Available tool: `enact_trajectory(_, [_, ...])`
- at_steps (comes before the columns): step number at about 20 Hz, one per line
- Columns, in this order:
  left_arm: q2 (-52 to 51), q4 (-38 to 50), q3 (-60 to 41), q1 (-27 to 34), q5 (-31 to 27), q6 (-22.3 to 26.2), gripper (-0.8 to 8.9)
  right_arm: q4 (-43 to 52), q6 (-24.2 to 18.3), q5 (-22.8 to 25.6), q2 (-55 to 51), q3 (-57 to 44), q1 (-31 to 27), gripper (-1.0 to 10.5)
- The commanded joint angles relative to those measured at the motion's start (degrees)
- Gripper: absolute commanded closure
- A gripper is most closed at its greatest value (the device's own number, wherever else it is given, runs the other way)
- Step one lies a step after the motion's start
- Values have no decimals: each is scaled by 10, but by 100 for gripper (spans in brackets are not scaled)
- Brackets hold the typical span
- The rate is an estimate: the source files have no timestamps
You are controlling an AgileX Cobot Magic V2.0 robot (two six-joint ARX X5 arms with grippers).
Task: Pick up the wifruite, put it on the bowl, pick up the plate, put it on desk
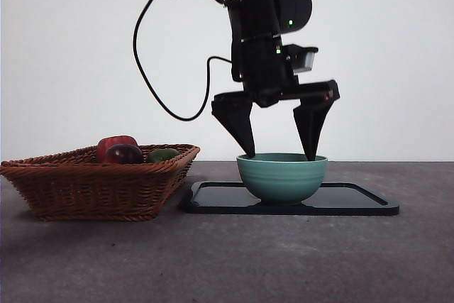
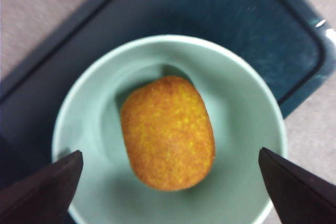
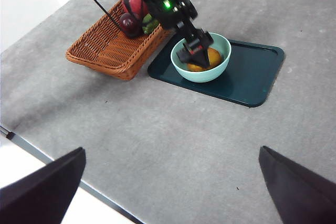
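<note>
The orange-brown wifruite (image 2: 168, 132) lies inside the teal bowl (image 2: 236, 103), free of any grip. The bowl (image 1: 281, 179) stands on the dark rectangular plate (image 1: 355, 200), which rests on the grey desk (image 1: 227, 260). My left gripper (image 1: 280, 155) hangs open right over the bowl, its fingertips level with the rim, one at each side. In the left wrist view the left gripper (image 2: 169, 152) has nothing between its jaws. High above the desk, my right gripper (image 3: 171, 149) is open and empty, looking down on the bowl (image 3: 202, 72) and plate (image 3: 252, 77).
A wicker basket (image 1: 92, 182) stands left of the plate, almost touching it, with a red fruit (image 1: 113, 144), a dark purple fruit (image 1: 125, 154) and a green one (image 1: 163, 155) inside. The desk edge (image 3: 47, 163) runs near the right wrist camera.
</note>
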Motion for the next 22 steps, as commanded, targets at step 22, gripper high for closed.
enact_trajectory(22, [59,16,20,-11,2,-17,240,4,4,16,1,6,4,381])
